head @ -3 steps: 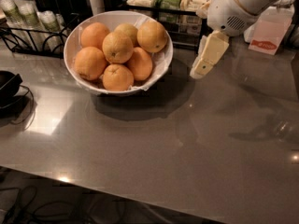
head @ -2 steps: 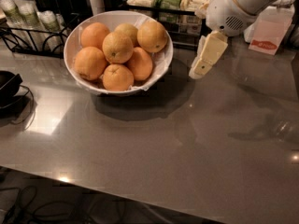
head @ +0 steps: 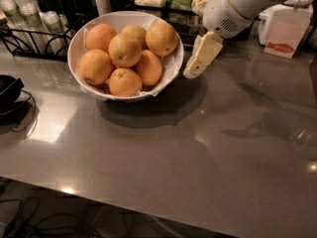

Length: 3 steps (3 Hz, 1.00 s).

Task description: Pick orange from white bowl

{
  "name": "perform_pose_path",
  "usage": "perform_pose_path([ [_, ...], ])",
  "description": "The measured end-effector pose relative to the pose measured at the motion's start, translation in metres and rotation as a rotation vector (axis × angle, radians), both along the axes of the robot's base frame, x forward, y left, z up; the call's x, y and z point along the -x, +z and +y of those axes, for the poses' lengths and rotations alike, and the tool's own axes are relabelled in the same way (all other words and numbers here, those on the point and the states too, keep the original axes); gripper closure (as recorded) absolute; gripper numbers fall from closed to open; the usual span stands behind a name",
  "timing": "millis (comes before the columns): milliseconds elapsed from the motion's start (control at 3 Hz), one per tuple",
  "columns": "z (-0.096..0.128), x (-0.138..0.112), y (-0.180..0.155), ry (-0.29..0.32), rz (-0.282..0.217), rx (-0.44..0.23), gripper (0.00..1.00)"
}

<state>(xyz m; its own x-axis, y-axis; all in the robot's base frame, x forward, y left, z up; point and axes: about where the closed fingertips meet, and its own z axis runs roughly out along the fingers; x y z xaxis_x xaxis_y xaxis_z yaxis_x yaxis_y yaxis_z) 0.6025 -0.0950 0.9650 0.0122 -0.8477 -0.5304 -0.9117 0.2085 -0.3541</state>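
The gripper [head: 194,69] hangs just right of the white bowl [head: 123,96], near its rim but apart from it, carrying nothing. Whether it is open or closed cannot be told. The bowl sits on a grey counter [head: 163,162] with a crumpled white lining and a heap of oranges. The orange [head: 125,50], paler with a dark stem dot, lies at the back right of the heap. Behind the bowl stands a black wire rack [head: 29,36], and to the far right a white box [head: 282,31].
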Motion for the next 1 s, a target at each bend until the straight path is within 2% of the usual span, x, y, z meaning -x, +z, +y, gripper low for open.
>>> perform_pose_path([
  [333, 0.0378, -0.0518, -0.0104, 0.066, -0.005, -0.072, 0.01],
  [1000, 0.0379, -0.0518, -0.0104, 0.066, -0.005, -0.072, 0.07],
])
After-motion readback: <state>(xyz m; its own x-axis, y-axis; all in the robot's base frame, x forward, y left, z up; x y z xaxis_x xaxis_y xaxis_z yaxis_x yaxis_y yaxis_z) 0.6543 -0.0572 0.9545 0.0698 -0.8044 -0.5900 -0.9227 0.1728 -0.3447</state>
